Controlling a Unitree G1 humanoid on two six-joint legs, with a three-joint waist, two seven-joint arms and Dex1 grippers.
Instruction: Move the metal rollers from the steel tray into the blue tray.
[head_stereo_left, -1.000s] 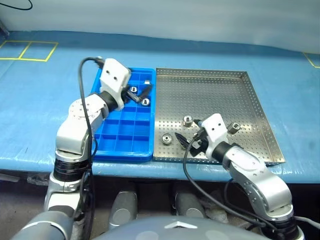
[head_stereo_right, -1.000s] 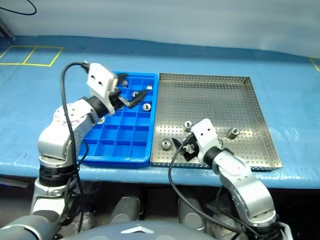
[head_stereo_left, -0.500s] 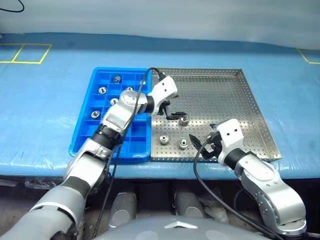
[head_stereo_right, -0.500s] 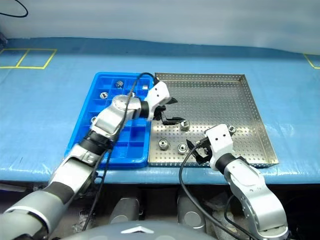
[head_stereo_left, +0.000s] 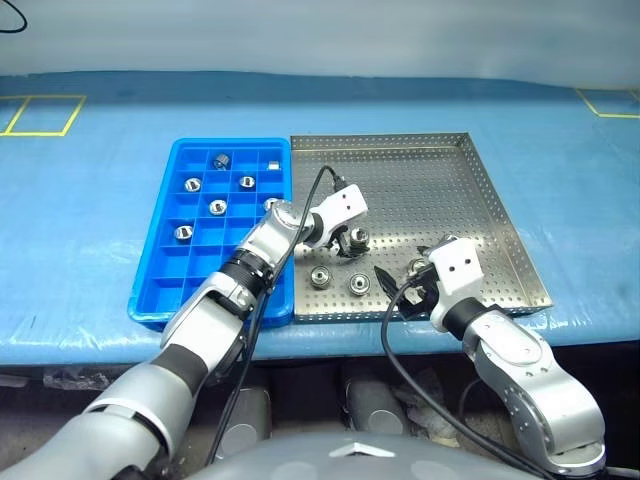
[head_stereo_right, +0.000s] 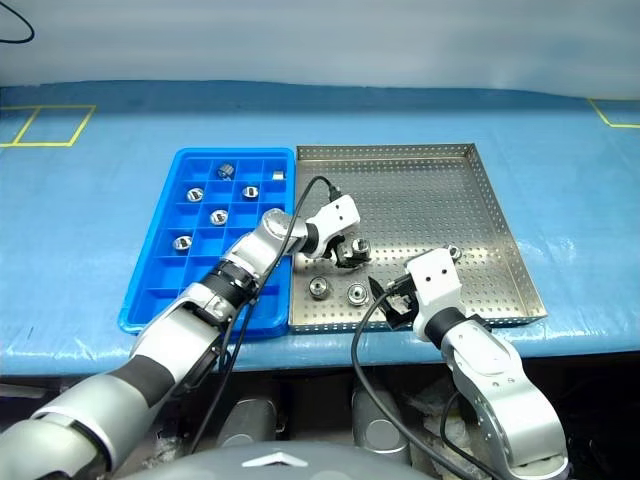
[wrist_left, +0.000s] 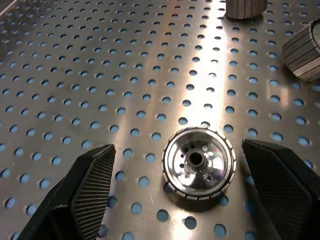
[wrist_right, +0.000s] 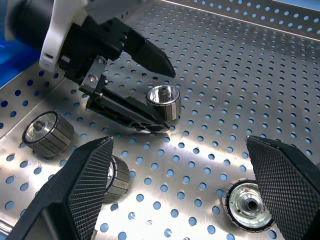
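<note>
While four metal rollers lie loose on the steel tray, the head view shows the left gripper straddling a fifth roller, farther back than the right gripper. Left wrist view: fingers spread, roller upright between them. Right wrist view: fingers wide apart, empty. The blue tray waits left.

Blue-covered table: blue tray touching steel tray, side by side.

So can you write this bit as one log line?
left gripper: open, straddling roller | right gripper: open, idle | steel tray: five rollers
</note>
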